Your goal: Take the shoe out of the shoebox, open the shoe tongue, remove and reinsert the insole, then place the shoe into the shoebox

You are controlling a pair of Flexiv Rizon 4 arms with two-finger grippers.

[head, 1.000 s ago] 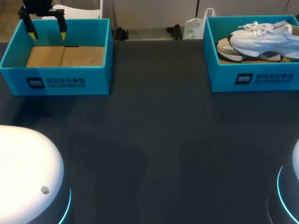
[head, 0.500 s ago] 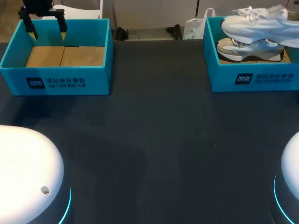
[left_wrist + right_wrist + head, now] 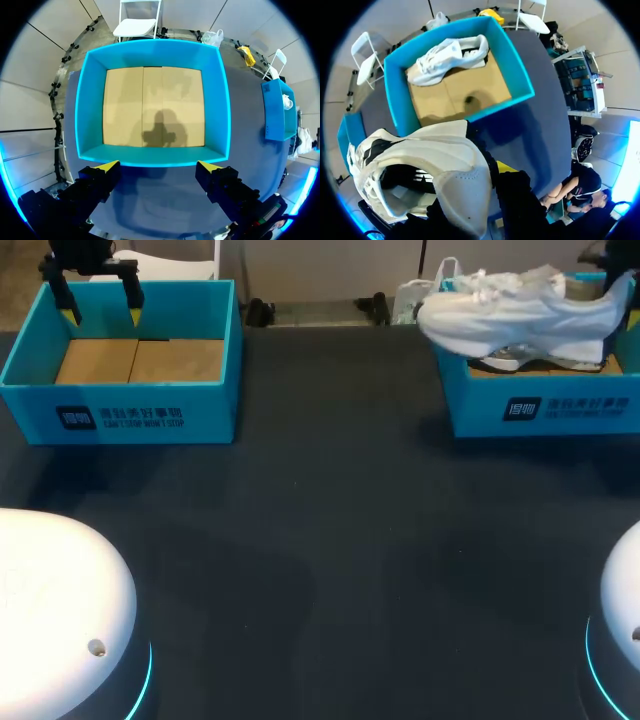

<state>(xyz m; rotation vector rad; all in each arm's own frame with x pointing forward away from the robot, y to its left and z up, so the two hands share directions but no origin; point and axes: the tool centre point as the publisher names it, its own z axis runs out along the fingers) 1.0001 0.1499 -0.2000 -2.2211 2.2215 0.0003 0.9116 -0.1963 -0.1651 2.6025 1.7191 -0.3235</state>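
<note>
Right claw (image 3: pixel 490 172) clamped on heel of white shoe (image 3: pixel 515 315). Shoe aloft, toe past inner wall of right shoebox (image 3: pixel 540 410). Second shoe (image 3: pixel 450 60) lies in that box. Left claw (image 3: pixel 100 302) fingers apart, empty, over other box (image 3: pixel 120 415).

Step in hand, by judgement: carry shoe to worktop (image 3: pixel 330 540).
- Keep sole above rim until clear.
- Heel-only hold may let toe droop, so grip firm.
- Set down sole-flat mid-worktop, within left arm's reach for tongue work.
</note>
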